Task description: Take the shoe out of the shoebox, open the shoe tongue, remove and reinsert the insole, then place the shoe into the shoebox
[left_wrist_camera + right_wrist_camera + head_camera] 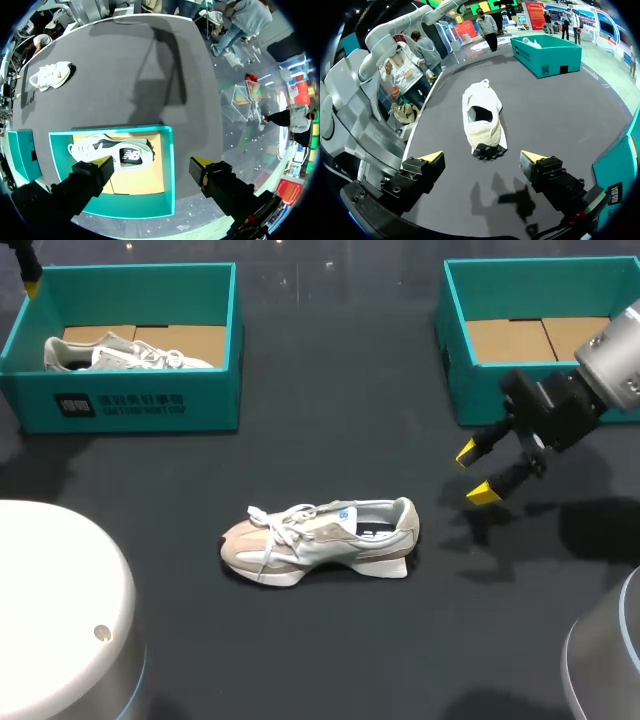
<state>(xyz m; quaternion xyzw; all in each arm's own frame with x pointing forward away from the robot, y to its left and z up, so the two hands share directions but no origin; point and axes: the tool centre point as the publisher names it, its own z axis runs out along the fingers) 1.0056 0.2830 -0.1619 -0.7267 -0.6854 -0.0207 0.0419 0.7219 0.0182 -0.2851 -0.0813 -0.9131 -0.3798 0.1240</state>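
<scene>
right tool [476,472] wide open, holding nothing, shoe [320,540] on the counter [330,640] just ahead of it, heel facing it, left tool [152,162] released too, above a shoebox [169,170] with a second shoe [107,150] inside

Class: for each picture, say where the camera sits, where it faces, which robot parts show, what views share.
Head view: above, behind, looking down on the table; right gripper shows.
Left wrist view: on left wrist, looking into the left shoebox; left gripper shows.
Right wrist view: on right wrist, facing the loose shoe heel-first; right gripper shows.
Shared: loose shoe.
</scene>
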